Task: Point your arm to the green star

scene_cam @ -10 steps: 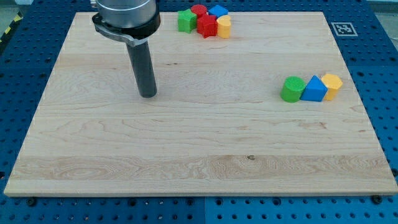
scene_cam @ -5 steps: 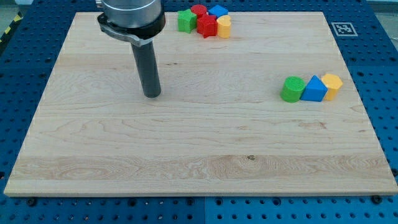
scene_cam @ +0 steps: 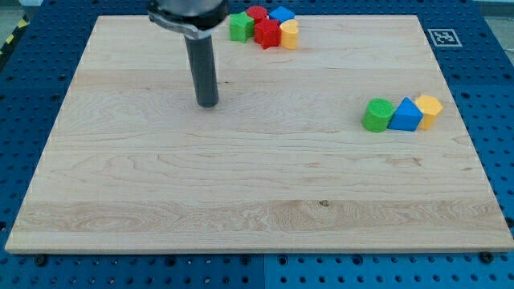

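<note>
Resting on grainy wood, my tip (scene_cam: pixel 208 104) sits below ribbed green star (scene_cam: pixel 239 26).

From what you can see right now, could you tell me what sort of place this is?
Probably a robotics lab bench: a wooden board on a blue perforated table, a fiducial tag at its corner, and my tip away from the small coloured blocks.
</note>
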Tool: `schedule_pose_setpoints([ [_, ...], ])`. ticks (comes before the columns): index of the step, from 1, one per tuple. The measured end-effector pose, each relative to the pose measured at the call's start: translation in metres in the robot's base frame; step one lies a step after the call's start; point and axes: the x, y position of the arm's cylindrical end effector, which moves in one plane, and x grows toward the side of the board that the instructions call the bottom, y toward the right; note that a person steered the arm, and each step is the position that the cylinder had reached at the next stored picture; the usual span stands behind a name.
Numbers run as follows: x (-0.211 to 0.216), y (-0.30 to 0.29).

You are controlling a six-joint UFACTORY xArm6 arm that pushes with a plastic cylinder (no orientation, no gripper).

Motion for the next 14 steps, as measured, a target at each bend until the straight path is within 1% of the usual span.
schedule_pose_setpoints([
  [2,-0.08,-0.048],
  [4,-0.184,-0.056],
  [5,-0.191,-0.056],
  [8,-0.196,-0.052],
  [14,-0.195,0.029],
])
